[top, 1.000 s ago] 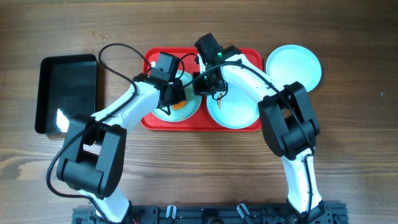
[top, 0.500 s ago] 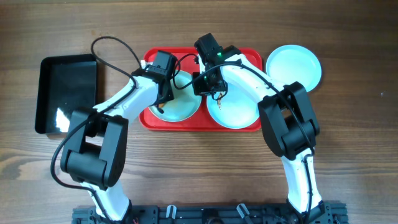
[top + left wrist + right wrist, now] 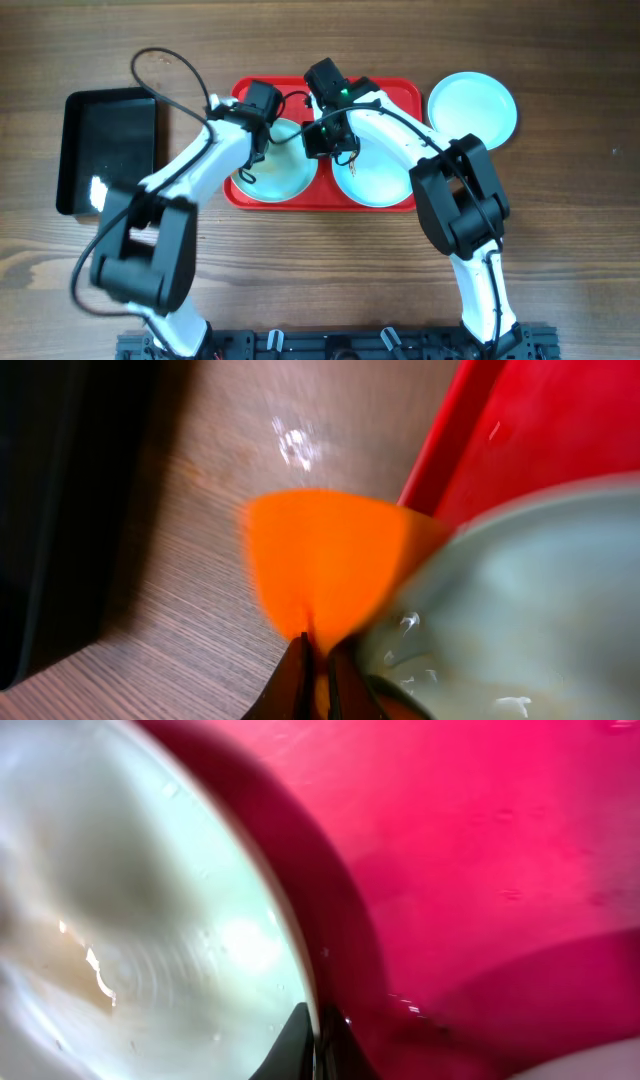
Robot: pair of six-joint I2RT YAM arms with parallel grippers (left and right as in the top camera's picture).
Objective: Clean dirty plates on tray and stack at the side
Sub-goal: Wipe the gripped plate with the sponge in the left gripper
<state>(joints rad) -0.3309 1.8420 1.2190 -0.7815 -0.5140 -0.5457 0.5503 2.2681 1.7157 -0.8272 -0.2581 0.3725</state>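
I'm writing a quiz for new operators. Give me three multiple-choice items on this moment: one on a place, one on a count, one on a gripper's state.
1. Where is the plate that is off the red tray?
A. On the table, right of the tray
B. In the black tray
C. On top of another plate

2. How many plates lie on the red tray?
A. One
B. Two
C. Three

3. What state is the left gripper in?
A. Open and empty
B. Shut on an orange cloth
C. Shut on a plate's rim

Answers:
1. A: the lone plate sits on bare wood beside the red tray.
2. B: a left plate and a right plate lie side by side in it.
3. B: the left gripper pinches the orange cloth.
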